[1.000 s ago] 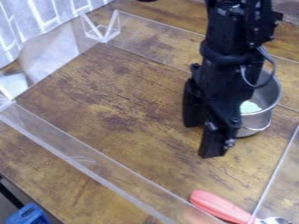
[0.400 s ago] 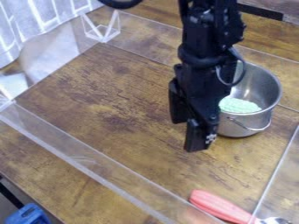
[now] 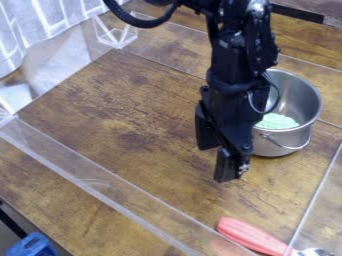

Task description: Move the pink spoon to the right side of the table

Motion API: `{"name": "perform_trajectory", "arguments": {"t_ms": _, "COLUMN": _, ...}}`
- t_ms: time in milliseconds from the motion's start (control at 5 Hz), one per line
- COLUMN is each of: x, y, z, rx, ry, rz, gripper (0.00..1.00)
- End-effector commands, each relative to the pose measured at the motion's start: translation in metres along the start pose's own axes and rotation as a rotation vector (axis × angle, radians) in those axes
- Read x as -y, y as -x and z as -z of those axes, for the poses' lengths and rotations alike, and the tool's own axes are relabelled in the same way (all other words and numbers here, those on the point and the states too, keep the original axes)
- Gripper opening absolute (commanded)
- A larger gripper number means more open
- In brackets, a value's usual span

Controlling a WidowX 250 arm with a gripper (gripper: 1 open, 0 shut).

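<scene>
We see the black gripper (image 3: 222, 160) above the brown tabletop (image 3: 120, 125), beside a silver pot (image 3: 287, 110). We cannot tell how far open its fingers are; we see nothing held. The pink spoon (image 3: 254, 236) lies at the near right edge, apart from them. Reaching, grasping and placing seem left to do.

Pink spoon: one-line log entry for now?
spoon: lying at near edge | gripper: above table, not on spoon | pot: behind gripper

Pot (image 3: 302, 108) on table (image 3: 114, 110), behind spoon (image 3: 257, 237).
</scene>
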State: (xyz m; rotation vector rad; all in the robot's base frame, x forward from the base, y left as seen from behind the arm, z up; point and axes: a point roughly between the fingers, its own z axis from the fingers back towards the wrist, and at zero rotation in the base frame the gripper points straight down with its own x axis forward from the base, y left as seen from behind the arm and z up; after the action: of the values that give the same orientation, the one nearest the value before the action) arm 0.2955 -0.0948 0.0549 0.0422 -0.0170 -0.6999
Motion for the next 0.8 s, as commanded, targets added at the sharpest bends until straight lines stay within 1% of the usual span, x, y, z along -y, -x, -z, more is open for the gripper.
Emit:
{"name": "perform_trajectory", "arguments": {"t_ms": 0, "x": -0.015, "y": 0.007, "z": -0.004, "rx": 0.054, "ry": -0.035, "rz": 0.002, "gripper": 1.00}}
{"name": "perform_trajectory", "arguments": {"t_ms": 200, "x": -0.024, "y": 0.014, "z": 0.001, "rx": 0.059, "ry": -0.042, "rz": 0.009, "gripper": 1.00}}
{"name": "perform_trajectory", "arguments": {"t_ms": 400, "x": -0.025, "y": 0.008, "z": 0.001, "rx": 0.058, "ry": -0.041, "rz": -0.002, "gripper": 0.00}}
{"name": "perform_trajectory", "arguments": {"t_ms": 600, "x": -0.027, "y": 0.001, "z": 0.002, "rx": 0.056, "ry": -0.041, "rz": -0.011, "gripper": 0.00}}
